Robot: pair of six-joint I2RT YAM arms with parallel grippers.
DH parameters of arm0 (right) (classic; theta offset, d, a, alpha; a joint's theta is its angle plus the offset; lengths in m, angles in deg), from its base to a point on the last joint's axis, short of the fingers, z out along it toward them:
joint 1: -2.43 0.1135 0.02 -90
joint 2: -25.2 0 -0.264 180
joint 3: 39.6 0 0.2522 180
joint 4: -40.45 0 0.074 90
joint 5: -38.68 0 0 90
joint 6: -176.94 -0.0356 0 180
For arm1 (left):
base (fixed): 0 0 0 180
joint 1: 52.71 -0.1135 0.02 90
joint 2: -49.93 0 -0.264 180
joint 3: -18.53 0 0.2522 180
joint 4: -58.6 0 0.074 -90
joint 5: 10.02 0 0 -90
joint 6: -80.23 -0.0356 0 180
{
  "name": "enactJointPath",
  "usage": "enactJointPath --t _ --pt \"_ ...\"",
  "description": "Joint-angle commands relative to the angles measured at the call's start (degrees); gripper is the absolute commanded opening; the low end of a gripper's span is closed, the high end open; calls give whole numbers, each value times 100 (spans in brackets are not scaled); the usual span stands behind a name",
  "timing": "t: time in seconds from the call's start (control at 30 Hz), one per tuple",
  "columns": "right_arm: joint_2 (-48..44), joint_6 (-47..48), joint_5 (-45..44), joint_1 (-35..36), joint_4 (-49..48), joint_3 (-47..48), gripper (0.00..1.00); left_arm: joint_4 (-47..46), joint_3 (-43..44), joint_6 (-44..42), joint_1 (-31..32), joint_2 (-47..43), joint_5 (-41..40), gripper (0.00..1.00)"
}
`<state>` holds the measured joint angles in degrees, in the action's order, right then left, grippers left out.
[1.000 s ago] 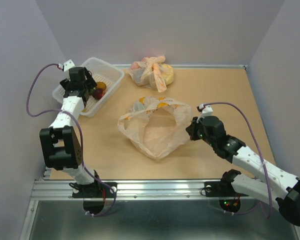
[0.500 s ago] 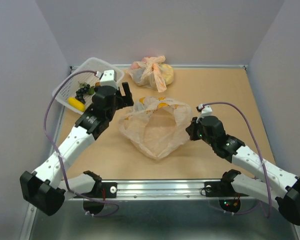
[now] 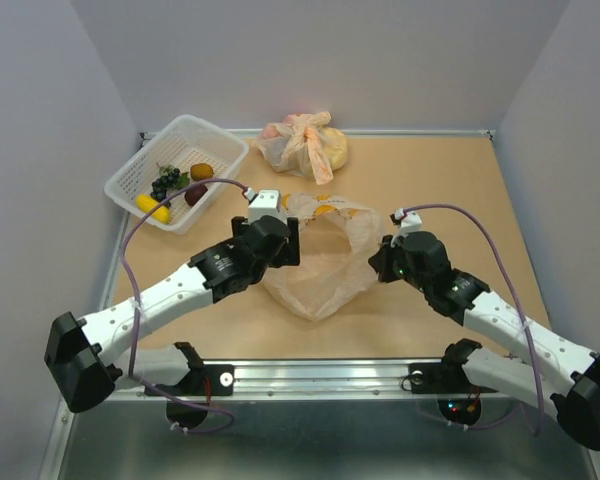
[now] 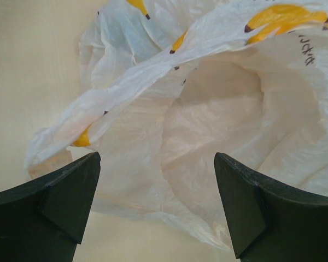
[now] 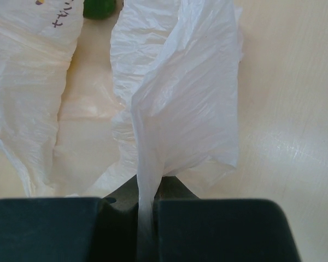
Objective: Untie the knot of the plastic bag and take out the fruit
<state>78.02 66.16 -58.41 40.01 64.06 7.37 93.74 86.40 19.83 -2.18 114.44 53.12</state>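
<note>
One plastic bag (image 3: 325, 275) lies at middle of surface (image 3: 460, 200), mouth gaping. Left claw (image 4: 157, 164) spread wide above bag's left rim, gripping nothing. Right claw (image 5: 146, 203) clamped tight on bag's right edge. Some fruit (image 3: 175, 185) sits in white basket (image 3: 130, 180), far left.

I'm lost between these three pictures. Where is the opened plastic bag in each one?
Top external: the plastic bag lies mid-picture on the tan table.
Left wrist: the bag fills the upper right, mouth gaping beyond the open left gripper.
Right wrist: its edge runs up the centre, pinched in the shut right gripper.
Shared landmark: the tan table.
</note>
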Motion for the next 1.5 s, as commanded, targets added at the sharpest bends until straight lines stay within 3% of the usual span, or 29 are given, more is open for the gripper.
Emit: enactJointPath --t 0.0,0.17,0.37,0.57,0.6,0.67,0.7,0.77,0.8,0.83,1.0,1.27,1.47 --pt "-254 47 147 21 -167 142 0 156 -32 379 221 263 -742 96" --pt "-395 -102 296 21 -176 54 0 225 231 659 414 1317 -1109 96" --pt "-316 -85 358 21 -308 -25 0 937 627 2089 494 2723 -2217 96" --pt "-280 -93 437 21 -492 -51 0 1290 996 2814 494 3761 -2597 93" --pt "-316 -111 402 21 -527 -121 0 1202 988 2814 494 3797 -2623 89" --pt "-430 -172 393 21 -598 -166 0 1069 970 2884 485 3788 -2527 71" --pt "-474 -164 402 12 -598 -166 0 1069 996 2919 494 3745 -2483 55" --pt "-614 -155 437 21 -589 -166 0 921 944 2832 494 3534 -2396 38" --pt "-676 -138 454 21 -598 -175 1 876 909 2805 502 3455 -2351 8" --pt "-737 -103 437 21 -589 -183 0 832 900 2753 511 3289 -2308 0" --pt "-791 -41 287 21 -589 -219 0 1103 1092 2647 862 2866 -2386 0" --pt "-571 -172 86 21 -624 -306 1 2993 2559 2805 1434 2409 -2887 0" --pt "-457 -137 -11 21 -668 -342 1 3240 3001 3041 1908 2417 -2660 0"
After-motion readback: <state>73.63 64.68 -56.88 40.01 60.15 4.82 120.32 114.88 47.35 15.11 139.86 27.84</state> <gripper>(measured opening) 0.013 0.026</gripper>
